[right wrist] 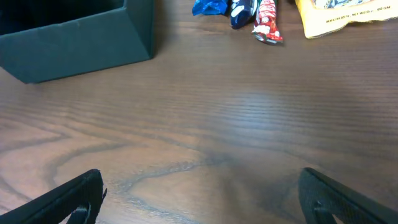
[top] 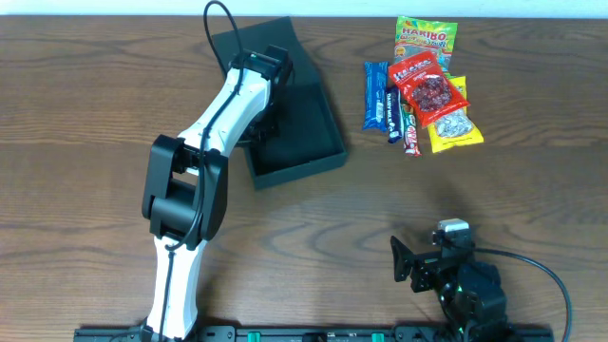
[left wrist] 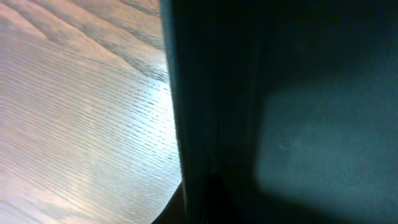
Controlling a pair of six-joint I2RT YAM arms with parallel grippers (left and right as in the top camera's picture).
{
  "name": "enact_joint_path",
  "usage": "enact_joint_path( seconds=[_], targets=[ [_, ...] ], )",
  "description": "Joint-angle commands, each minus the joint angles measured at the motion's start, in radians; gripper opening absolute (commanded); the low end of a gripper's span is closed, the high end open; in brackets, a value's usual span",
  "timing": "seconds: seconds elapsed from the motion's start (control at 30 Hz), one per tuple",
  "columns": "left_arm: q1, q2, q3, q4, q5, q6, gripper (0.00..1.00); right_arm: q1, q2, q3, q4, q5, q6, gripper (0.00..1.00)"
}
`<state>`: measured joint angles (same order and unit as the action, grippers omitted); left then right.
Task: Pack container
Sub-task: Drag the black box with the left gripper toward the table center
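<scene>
One dark box [top: 299,163], two robot arms [top: 223,109], three snack bags [top: 429,87], three wrapped bars [top: 375,95], one wooden table [top: 85,104]

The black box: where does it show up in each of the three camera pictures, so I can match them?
Overhead: the black box sits upper middle, partly under the left arm.
Left wrist: the box fills the right side, very close and dark.
Right wrist: the box's outer wall is in the top left corner.
Shared landmark: the wooden table, seen beside the box in all three.
</scene>
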<state>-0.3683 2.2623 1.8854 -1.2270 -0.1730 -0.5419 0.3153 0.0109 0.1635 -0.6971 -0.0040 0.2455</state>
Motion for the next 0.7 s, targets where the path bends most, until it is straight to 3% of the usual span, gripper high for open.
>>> enact_joint_path(
  seconds=[0.0,0.2,0.67],
  targets=[
    [0.004,0.013,-0.005,-0.026,-0.08,0.125,0.06,-0.007,-0.005,-0.006,-0.002,0.006,0.012,0.99],
    [0.004,0.013,-0.005,-0.029,-0.082,0.218,0.06,-0.007,-0.005,-0.006,-0.002,0.006,0.012,0.99],
    [0.0,0.013,-0.005,-0.007,-0.036,0.303,0.09,-0.007,-0.005,-0.006,-0.002,0.006,0.012,0.99]
  ],
)
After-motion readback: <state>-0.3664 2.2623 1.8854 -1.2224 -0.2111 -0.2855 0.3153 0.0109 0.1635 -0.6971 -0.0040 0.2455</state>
